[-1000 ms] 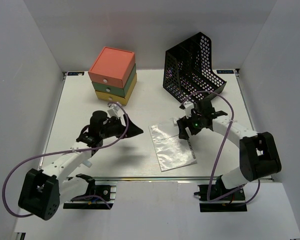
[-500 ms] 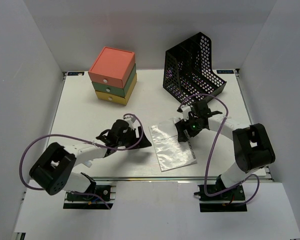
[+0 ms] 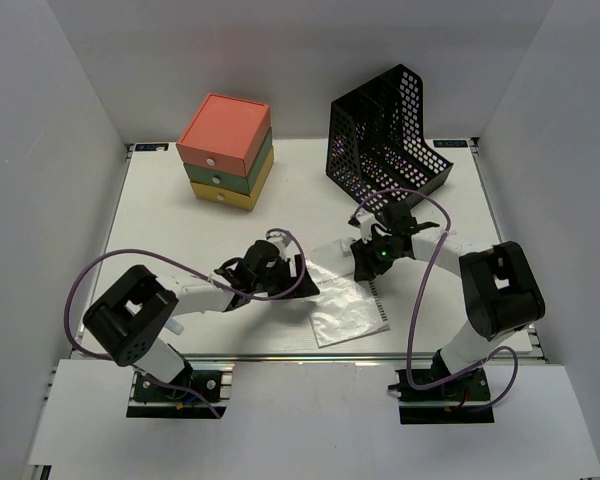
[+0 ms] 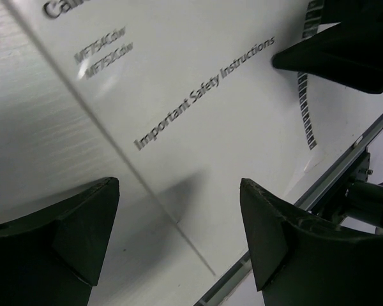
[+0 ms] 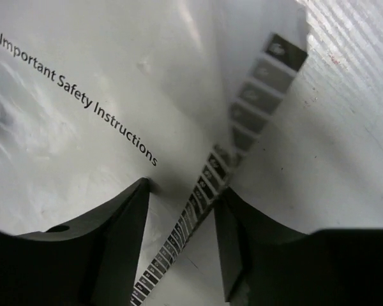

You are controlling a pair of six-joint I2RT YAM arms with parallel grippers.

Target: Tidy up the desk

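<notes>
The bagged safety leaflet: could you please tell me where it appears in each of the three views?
Top external: the bagged safety leaflet lies on the desk, front centre.
Left wrist: it fills the upper middle of the picture.
Right wrist: it covers the left and centre.
Shared landmark: the strip of grey squares along its edge, at the right in the left wrist view and running diagonally in the right wrist view.
</notes>
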